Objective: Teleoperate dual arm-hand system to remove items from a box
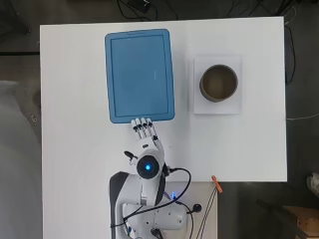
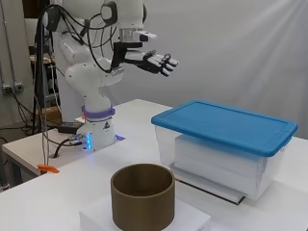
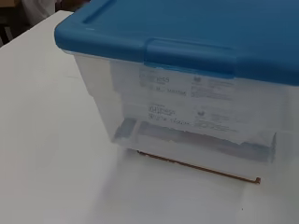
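Nothing is out yet: my hand [image 2: 156, 61] hangs high with fingers straight and slightly spread, holding nothing, short of the box [image 2: 219, 154]. Its blue lid [image 1: 139, 74] is still on (contents hidden). Right of it, a brown cup [image 1: 219, 82] sits on a white block [image 1: 218, 107]. White table [image 1: 75, 149], grey backdrop.
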Controlling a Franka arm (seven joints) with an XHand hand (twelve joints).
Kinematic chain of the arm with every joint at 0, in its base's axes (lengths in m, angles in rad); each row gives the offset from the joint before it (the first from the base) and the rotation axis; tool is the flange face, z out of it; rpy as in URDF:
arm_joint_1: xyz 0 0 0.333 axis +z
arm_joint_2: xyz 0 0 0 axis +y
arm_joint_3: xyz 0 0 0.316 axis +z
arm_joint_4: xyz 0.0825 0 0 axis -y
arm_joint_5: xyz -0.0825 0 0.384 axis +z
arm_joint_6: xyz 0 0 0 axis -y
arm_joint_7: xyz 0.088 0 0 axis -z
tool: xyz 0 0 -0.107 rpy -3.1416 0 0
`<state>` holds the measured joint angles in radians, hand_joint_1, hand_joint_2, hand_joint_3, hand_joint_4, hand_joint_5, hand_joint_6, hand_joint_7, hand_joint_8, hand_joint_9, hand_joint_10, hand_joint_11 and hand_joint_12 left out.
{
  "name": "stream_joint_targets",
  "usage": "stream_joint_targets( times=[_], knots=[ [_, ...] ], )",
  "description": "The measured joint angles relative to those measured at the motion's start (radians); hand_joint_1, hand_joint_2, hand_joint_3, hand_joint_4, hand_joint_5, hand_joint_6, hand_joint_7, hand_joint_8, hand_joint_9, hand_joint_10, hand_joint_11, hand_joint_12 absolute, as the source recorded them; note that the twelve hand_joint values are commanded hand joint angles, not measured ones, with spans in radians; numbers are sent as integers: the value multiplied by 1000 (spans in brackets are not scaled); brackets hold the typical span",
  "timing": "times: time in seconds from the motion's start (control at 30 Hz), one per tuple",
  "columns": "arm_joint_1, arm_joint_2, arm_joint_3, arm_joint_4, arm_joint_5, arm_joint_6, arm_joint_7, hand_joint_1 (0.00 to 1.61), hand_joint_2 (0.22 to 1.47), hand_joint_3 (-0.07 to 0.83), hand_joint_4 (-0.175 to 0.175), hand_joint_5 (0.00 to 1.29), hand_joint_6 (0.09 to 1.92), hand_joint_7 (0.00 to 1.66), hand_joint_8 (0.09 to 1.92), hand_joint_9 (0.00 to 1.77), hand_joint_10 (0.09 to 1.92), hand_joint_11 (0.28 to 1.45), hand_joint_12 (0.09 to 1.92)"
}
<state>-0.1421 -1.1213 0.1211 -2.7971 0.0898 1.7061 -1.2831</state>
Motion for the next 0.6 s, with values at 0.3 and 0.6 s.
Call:
stream_joint_targets(
  times=[0.3,0.6],
  knots=[
    [16,523,-12,161,-159,242,116,302,839,-5,-23,0,87,27,87,183,87,387,87],
    [57,633,75,255,-341,381,187,182,793,-11,-20,0,87,0,87,175,87,384,87]
  ],
)
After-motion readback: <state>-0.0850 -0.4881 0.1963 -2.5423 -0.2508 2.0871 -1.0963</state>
